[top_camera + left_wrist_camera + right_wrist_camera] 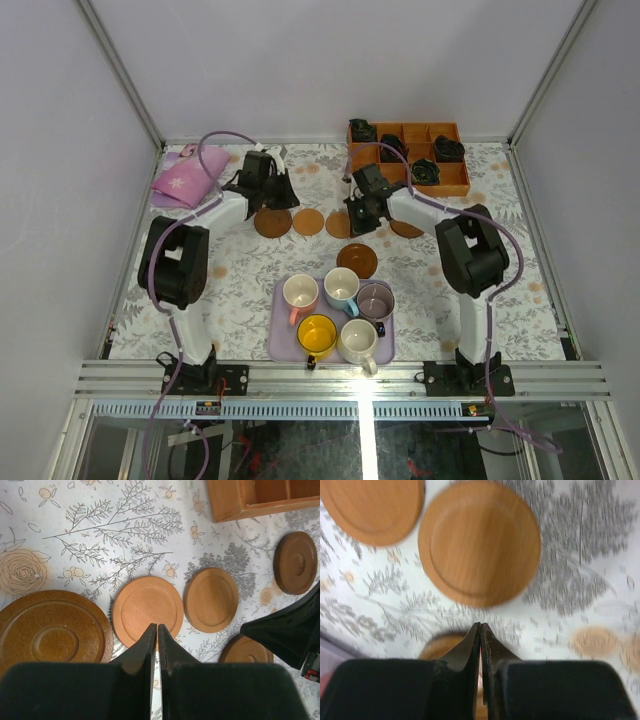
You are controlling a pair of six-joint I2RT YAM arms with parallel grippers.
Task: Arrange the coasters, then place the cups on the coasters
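Five round brown coasters lie on the floral table: a dark one [272,222], a light one [308,221], a light one [338,226] half under my right gripper, one [407,230] behind the right arm, and a dark one [357,260] nearer the tray. My left gripper [154,626] is shut and empty, its tips over the near rim of a light coaster [147,611]. The right gripper [481,625] is also shut and empty, just short of a light coaster [480,542]; that view is blurred. The cups, cream-pink [300,293], blue [341,287], purple [376,300], yellow [317,335] and white [359,340], stand on the lavender tray [281,345].
An orange-brown compartment box [455,186] with dark items stands at the back right, close behind the right arm. A pink cloth [188,180] lies at the back left beside the left arm. The two grippers are near each other over the row of coasters.
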